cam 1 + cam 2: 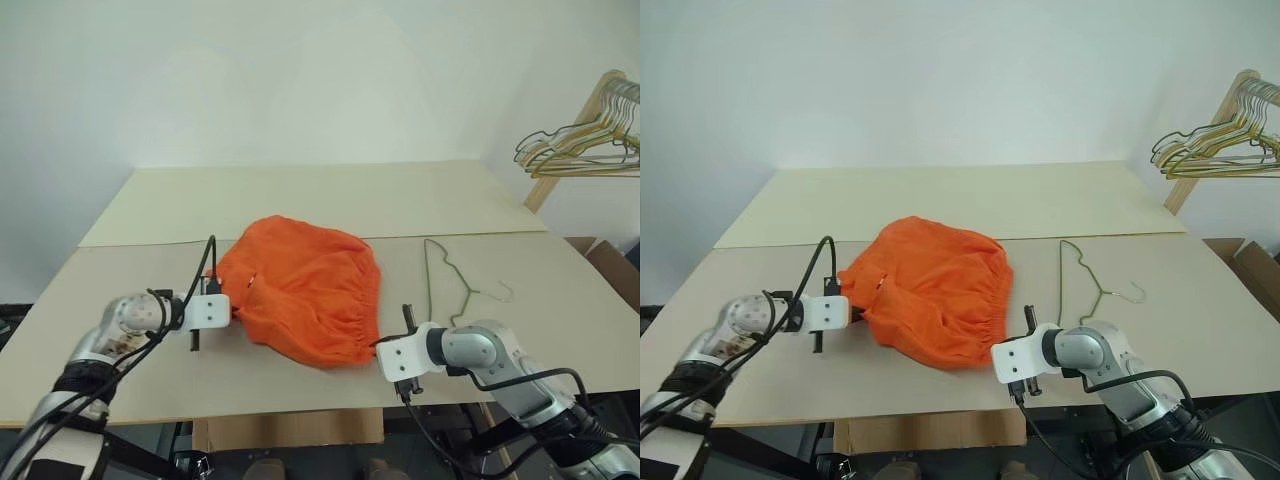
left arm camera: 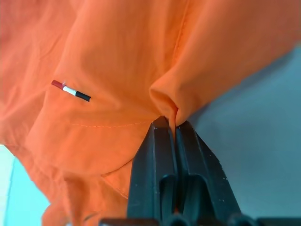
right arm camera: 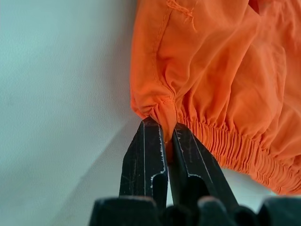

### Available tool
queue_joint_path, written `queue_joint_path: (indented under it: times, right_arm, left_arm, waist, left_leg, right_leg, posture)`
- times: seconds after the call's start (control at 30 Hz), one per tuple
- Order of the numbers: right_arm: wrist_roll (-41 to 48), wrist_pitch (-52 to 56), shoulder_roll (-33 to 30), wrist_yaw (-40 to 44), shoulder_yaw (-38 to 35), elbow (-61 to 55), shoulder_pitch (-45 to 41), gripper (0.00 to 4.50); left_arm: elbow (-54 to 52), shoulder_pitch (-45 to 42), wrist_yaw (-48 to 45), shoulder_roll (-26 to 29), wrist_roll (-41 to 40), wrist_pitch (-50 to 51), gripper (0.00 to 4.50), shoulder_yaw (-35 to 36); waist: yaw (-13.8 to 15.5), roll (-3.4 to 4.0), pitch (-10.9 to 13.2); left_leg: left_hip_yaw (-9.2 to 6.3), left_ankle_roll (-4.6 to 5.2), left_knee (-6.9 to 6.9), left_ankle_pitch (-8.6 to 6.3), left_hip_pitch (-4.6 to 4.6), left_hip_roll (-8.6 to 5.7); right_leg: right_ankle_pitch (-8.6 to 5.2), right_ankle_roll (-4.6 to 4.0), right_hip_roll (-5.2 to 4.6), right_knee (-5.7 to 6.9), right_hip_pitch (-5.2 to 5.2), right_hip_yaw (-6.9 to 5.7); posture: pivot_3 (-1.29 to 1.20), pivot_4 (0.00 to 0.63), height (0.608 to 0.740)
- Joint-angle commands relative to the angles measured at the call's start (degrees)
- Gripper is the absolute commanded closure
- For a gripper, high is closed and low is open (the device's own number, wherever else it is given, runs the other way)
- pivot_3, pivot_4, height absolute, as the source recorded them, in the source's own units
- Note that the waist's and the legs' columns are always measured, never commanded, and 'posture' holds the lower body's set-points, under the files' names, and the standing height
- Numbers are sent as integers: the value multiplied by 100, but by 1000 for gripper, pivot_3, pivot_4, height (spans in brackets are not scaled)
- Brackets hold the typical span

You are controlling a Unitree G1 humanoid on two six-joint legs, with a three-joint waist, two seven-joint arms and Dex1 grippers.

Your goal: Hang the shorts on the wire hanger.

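The orange shorts (image 1: 305, 285) lie bunched on the table, their gathered waistband toward the near right. At their left edge my left gripper (image 1: 233, 313) is shut on a fold of the fabric (image 2: 164, 101). My right gripper (image 1: 379, 347) is shut on the waistband corner (image 3: 162, 113) at the near right edge of the shorts. The wire hanger (image 1: 447, 282) lies flat on the table just right of the shorts, its hook pointing right, and touches neither gripper.
A wooden rack (image 1: 570, 135) at the far right holds a cluster of gold and green wire hangers (image 1: 580, 145). The table (image 1: 330, 200) extends far behind the shorts. A cardboard box (image 1: 612, 270) sits off the table's right edge.
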Motion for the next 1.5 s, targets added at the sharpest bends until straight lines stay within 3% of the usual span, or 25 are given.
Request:
queue_joint_path:
  times: [0.03, 0.3, 0.5, 0.6, 0.7, 0.83, 0.93, 1.1, 1.5]
  right_arm:
    - [-104, -48, -40, -158, -105, -73, -54, 4500]
    - [74, 36, 1, -15, -95, -299, -95, 4500]
    - [683, 455, 199, 366, -151, -738, -167, 4500]
    - [632, 611, 297, 316, -170, -668, -337, 4500]
    - [502, 492, 257, 237, -144, -498, -404, 4500]
    - [489, 422, 227, 211, -122, -377, -465, 4500]
    - [497, 417, 262, 205, -100, -309, -544, 4500]
    - [518, 400, 298, 187, -89, -281, -580, 4500]
    - [457, 378, 283, 116, -82, -288, -455, 4500]
  left_arm:
    - [-646, 244, -382, 492, -281, 341, 4436, 248]
    - [-2064, 1309, -563, 1085, -806, 1180, 4436, 709]
    - [-2637, 1480, -236, 507, -1403, 2183, 4436, 945]
    - [-2408, 1285, -186, 301, -1487, 2346, 4436, 991]
    - [-2141, 1168, -529, 305, -1668, 2291, 3846, 954]
    - [-1592, 810, -611, 170, -1571, 1934, 2622, 838]
    - [-1269, 612, -1423, 297, -1889, 1897, 2622, 783]
    - [-559, 32, -1943, 163, -2033, 1840, 2622, 815]
    - [522, -589, -2062, -19, -1763, 1223, 2622, 748]
  waist:
    - [-44, 0, 0]
    - [-92, -2, 2]
    - [-52, -3, 2]
    - [-36, -4, 3]
    - [-42, -4, 2]
    - [-35, -5, 3]
    - [-41, -5, 3]
    - [-57, -6, 3]
    - [-96, -6, 3]
  left_leg:
    - [1, 0, -1, 0, 1, 0]
    - [5, 1, 0, -1, 1, 4]
    - [6, 1, 0, 0, 4, 5]
    - [6, 1, 4, 0, 6, 5]
    - [5, 1, 3, 0, 11, 4]
    - [5, 1, -1, 0, 7, 3]
    - [5, 1, 1, 0, 2, 2]
    - [5, 1, 1, 0, 4, 2]
    - [4, 3, 1, -1, 2, 1]
  right_leg:
    - [-1, 1, 0, 0, 1, 1]
    - [-4, 5, -1, 5, -2, 3]
    - [-24, 39, -1, 10, 0, 3]
    - [-23, 39, 0, 18, 0, 3]
    - [-22, 36, 4, 18, 1, 3]
    - [-11, 12, 4, 16, -3, 5]
    - [-4, 1, 3, 12, -2, 5]
    - [-5, 2, 5, 13, -2, 5]
    - [-5, 2, 5, 11, -3, 7]
  posture:
    - [86, 0, 740]
    - [101, 0, 740]
    - [114, 0, 740]
    - [115, 0, 740]
    - [115, 0, 740]
    - [115, 0, 740]
    - [115, 0, 740]
    - [109, 0, 740]
    - [89, 0, 740]
